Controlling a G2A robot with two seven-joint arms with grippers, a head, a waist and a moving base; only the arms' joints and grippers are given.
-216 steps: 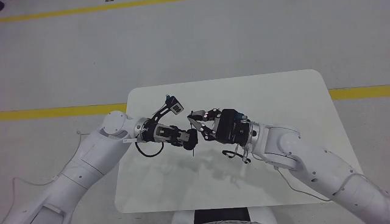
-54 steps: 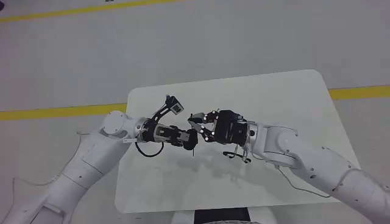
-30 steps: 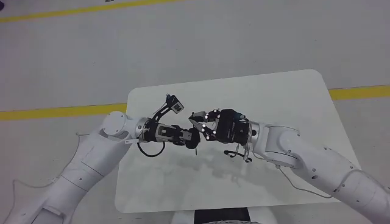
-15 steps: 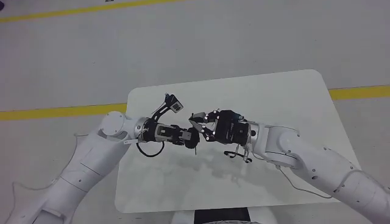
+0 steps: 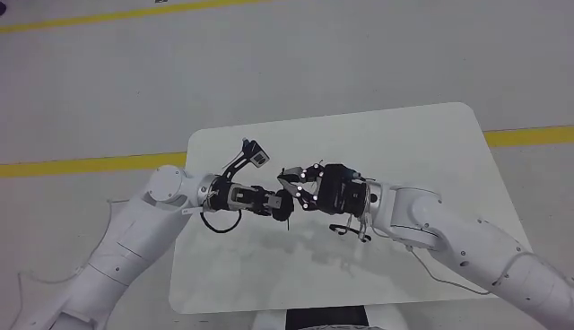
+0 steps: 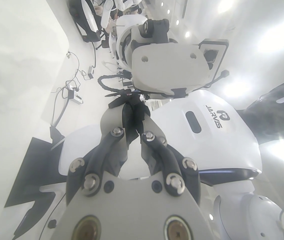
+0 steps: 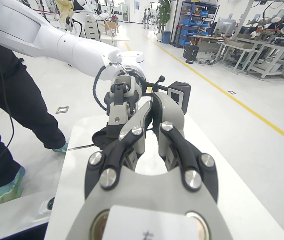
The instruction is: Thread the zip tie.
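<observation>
Status: left gripper [image 6: 133, 116] and right gripper [image 7: 152, 116] sit nose to nose over the table [image 5: 413, 142], tips just beside each other. Left pads are together, clamped on the zip tie [image 7: 82, 147]. Right pads are together too. A thin dark strip crosses just under its tips, so I read it as pinching the same tie; I can't make out the head end.

Key geometry: the free tail sticks out of the left gripper toward the robot's edge of the table, long axis crosswise to the gripper-to-gripper line. Left is nearer that tail. I'd say it needs swinging round toward the right tips.

Count: one tie, two grippers, one table.
</observation>
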